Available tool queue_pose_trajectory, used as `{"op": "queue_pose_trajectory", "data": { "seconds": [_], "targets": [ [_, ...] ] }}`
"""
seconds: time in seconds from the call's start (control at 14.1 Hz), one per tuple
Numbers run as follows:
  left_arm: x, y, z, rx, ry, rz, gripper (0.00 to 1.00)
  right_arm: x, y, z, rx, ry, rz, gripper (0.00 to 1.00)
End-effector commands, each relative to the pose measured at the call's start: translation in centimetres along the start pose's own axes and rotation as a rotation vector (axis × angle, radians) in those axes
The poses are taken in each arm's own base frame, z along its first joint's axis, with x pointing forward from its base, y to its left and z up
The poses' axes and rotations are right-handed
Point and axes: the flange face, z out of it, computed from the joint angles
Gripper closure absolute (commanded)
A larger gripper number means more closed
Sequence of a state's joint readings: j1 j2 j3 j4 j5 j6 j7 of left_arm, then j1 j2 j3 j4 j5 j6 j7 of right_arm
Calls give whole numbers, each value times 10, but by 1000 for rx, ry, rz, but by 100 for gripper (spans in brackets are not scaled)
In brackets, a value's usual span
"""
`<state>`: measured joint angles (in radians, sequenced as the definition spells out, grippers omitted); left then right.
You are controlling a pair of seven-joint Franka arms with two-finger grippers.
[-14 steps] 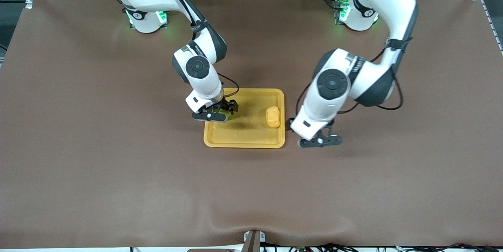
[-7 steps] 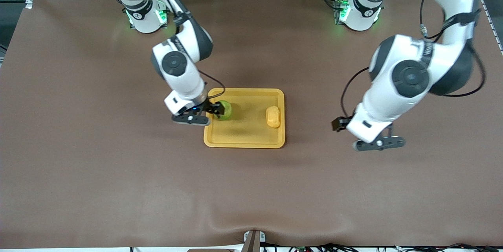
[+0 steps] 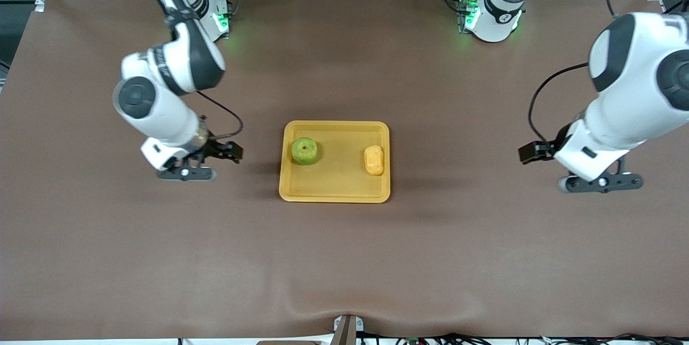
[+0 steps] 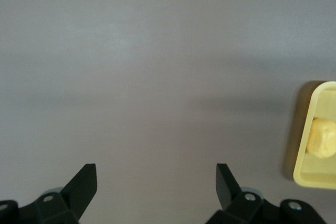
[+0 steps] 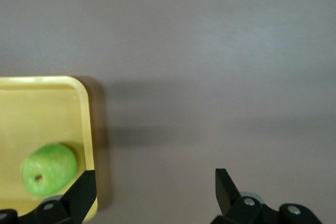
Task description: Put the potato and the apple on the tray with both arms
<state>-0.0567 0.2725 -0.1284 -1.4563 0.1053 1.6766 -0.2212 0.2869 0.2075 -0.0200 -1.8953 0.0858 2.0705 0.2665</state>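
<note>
The yellow-orange tray point(image 3: 339, 186) lies at the table's middle. On it the green apple point(image 3: 304, 150) rests toward the right arm's end and the yellow potato point(image 3: 374, 160) toward the left arm's end. My right gripper point(image 3: 232, 152) hangs open and empty over bare table beside the tray. Its wrist view shows the apple point(image 5: 48, 169) on the tray point(image 5: 52, 98) past one of its fingers point(image 5: 84, 187). My left gripper point(image 3: 530, 152) is open and empty over bare table, well off the tray toward the left arm's end. Its wrist view catches the potato point(image 4: 322, 137) and the tray rim point(image 4: 301, 150).
Brown cloth point(image 3: 344, 259) covers the whole table. The two arm bases, lit green, stand along the table edge farthest from the front camera, with cables and racks past them. A small bracket point(image 3: 347, 329) sits at the nearest edge.
Both arms have swung away from the tray toward their own ends of the table. The right gripper has left the apple, which now lies uncovered on the tray. The potato has not moved.
</note>
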Motion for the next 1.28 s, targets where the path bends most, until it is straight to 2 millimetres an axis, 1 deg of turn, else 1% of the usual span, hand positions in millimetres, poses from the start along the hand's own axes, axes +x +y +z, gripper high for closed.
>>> {"op": "queue_pose_trajectory", "data": {
  "seconds": [0.0,0.07,0.14,0.21,0.28,0.36,0.5,0.64,0.71,0.85,0.92,0.99,1.21],
  "targets": [
    [-22,-21,-23,-35,-37,-3,0,-12,54,-41,41,-35,-20,0],
    [-28,-32,-31,-47,-43,-13,0,-12,74,-49,41,-48,-23,0],
    [-34,-38,-36,-46,-50,-9,0,-13,95,-59,43,-48,-13,0],
    [-41,-40,-43,-44,-47,-10,0,-15,111,-70,46,-42,-20,0],
    [-50,-42,-50,-40,-42,-12,0,-19,126,-84,51,-32,-31,0],
    [-57,-42,-56,-38,-34,-14,0,-23,138,-98,56,-18,-20,0],
    [-70,-44,-64,-35,-26,-16,0,-28,150,-121,64,-6,-5,0],
    [-80,-49,-70,-31,-20,-24,0,-33,166,-147,70,1,18,0],
    [-86,-49,-73,-29,-16,-25,0,-38,174,-157,70,12,27,0],
    [-92,-52,-74,-27,-16,-28,0,-50,186,-178,74,35,40,0],
    [-93,-54,-74,-27,-16,-32,0,-57,196,-184,72,32,56,0],
    [-97,-55,-80,-26,-5,-32,0,-63,204,-191,67,39,66,0],
    [-110,-56,-94,-24,21,2,0,-77,224,-202,67,28,96,0]
  ]
}}
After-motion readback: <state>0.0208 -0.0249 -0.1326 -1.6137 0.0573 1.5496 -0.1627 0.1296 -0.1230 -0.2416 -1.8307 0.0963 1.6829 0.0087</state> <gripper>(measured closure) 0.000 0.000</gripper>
